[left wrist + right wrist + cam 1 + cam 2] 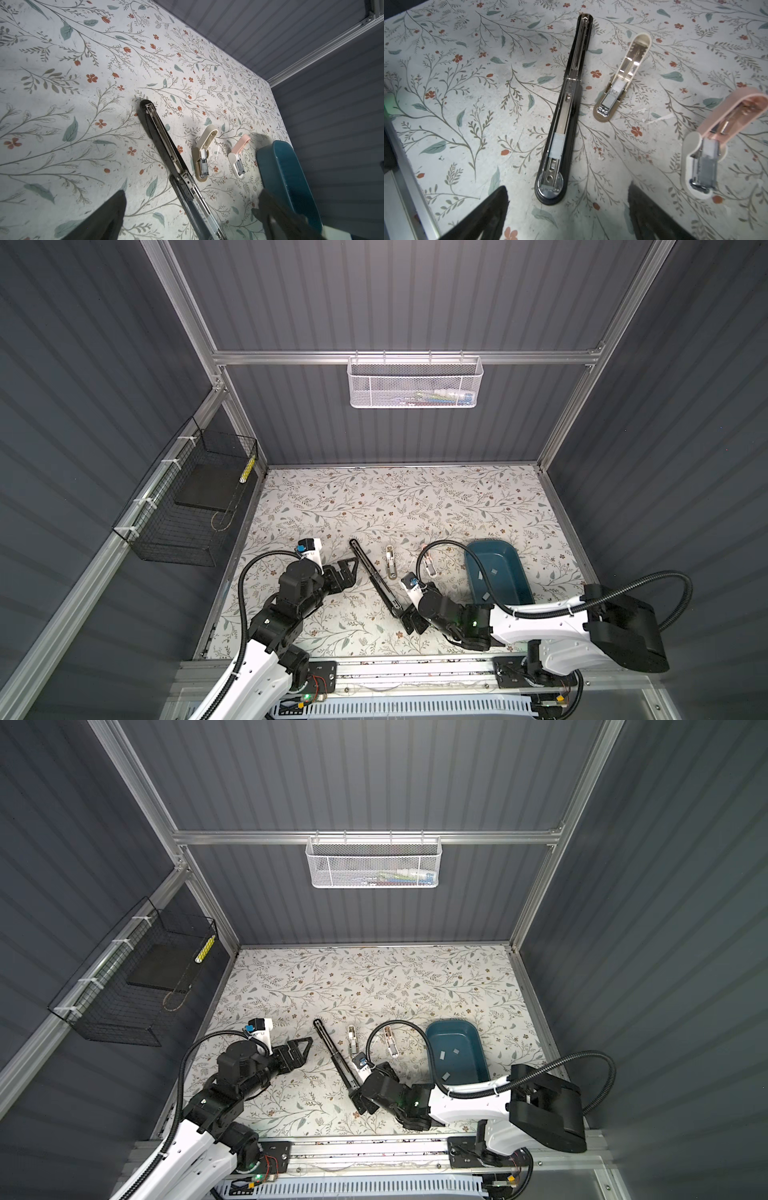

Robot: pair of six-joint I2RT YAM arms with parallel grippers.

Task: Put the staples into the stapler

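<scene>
Staples (556,145) are seen as a short, pale silvery-grey block, finely ribbed, seated in the metal channel of the long black stapler (560,116), which lies opened flat, slanting through the middle of the right wrist view; the block sits in the lower part of that channel, just above the round metal end. Three loose strips (493,571), small, flat and grey, are scattered apart on the floor of the teal tray (505,560) at the right of both top views. Grey blocks are also seen inside the opened beige stapler (618,83) and pink stapler (716,145), right of the black one. The right gripper (568,185) is spread wide, its fingers (483,216) set to either side of the black stapler's near end, and nothing is grasped. The left gripper (352,570) is likewise released and empty, close to the left of the black stapler in both top views, over the floral table (415,497).
</scene>
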